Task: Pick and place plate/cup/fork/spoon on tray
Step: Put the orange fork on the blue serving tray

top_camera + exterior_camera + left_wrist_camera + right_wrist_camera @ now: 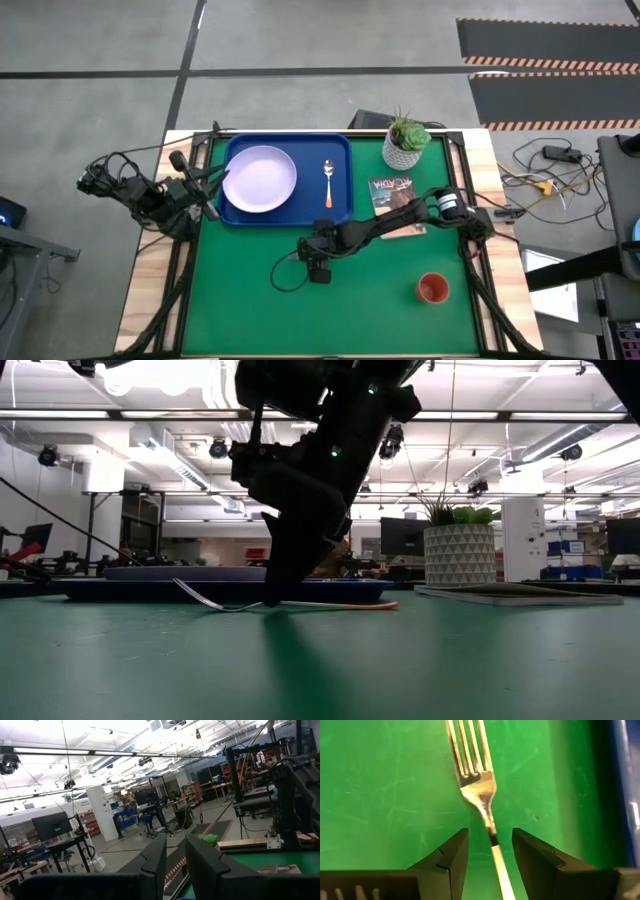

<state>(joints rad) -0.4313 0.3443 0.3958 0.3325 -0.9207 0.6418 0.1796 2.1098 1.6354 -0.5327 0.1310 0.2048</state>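
Observation:
The fork [479,785] lies flat on the green table, just in front of the tray's near rim; in the low view its tines [205,596] point left and its orange handle [350,604] points right. My right gripper [490,850] is open and points down at the table. Its fingers stand either side of the fork's neck without touching it, and they hide the fork in the high view [318,266]. The lavender plate [260,178] and the spoon [328,182] lie in the blue tray [342,212]. The orange-red cup [432,289] stands at the near right. My left gripper [175,855] waits slightly open beside the tray's left edge.
A white pot with a green plant [405,142] stands at the far right. A printed booklet [392,190] lies right of the tray, partly under my right arm. Bare green table lies near and left of the fork.

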